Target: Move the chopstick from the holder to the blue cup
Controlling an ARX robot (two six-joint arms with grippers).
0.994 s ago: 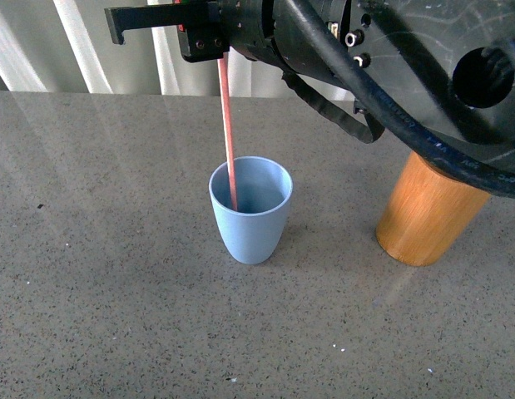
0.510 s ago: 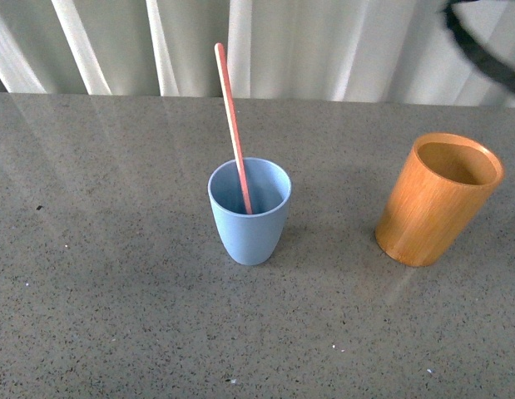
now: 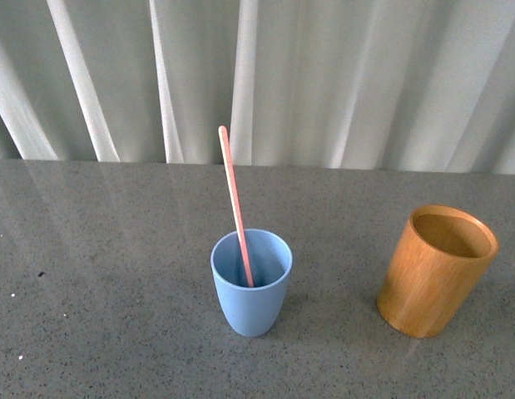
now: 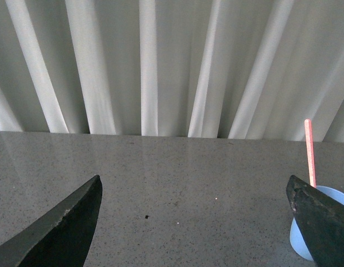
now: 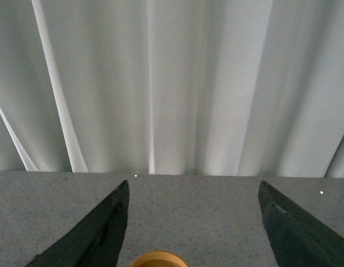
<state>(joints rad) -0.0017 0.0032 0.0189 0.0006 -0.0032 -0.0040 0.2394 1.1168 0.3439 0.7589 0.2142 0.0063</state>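
L gripper [image 4: 194, 222]: jaws spread wide, nothing between them, only bare desk [image 4: 177, 172] under the gap. One dark fingertip [image 4: 66, 228] shows low at one side of its wrist view, the other at the opposite side, partly covering the blue cup [image 4: 327, 194]. R gripper [image 5: 197, 233]: jaws also spread wide, holding nothing; the holder [image 5: 159, 260] rim peeks in just at the frame edge between the tips. Neither arm shows in the front view.

Chopstick [image 3: 235, 204] stands in the blue cup [image 3: 251, 287], lower end inside against the cup wall, top leaning toward the desk's back edge and only slightly left and sticking well above the rim. Cup upright, about mid-desk, nearer the front edge than the back.

Holder [image 3: 436, 270] upright to the cup's right, well apart, w/ a clear strip of desk between; inside looks empty as far as visible.

Curtain [image 3: 324, 75] hangs along the desk's back edge. Grey speckled desk [image 3: 99, 274] lies open left of the cup and behind both vessels to the back edge.
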